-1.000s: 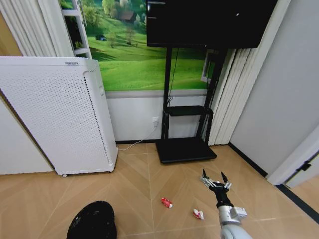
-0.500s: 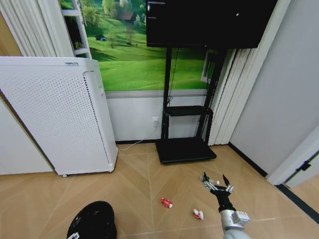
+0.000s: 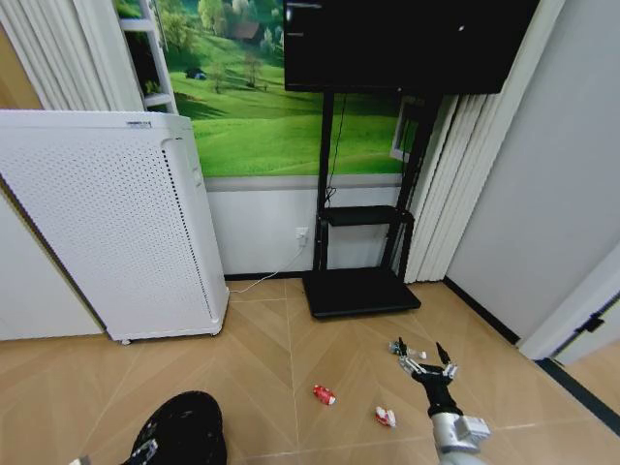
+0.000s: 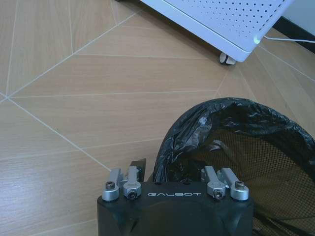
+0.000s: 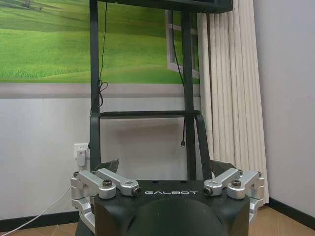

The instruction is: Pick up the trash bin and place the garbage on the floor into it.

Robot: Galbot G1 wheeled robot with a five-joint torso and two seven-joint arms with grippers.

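right tool (image 3: 424,356) hangs spread right over the tiny clear bottle (image 3: 415,353), lined up for a pinch; left tool (image 4: 171,177) is closing at the lined round black bin (image 4: 248,147) rim.

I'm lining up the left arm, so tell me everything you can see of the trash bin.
The trash bin is small, round and black, with mesh walls inside and a crinkled black plastic liner folded over its rim. It stands upright on the floor, in front of the white appliance. The left gripper is at its rim, one finger outside; contact is unclear.
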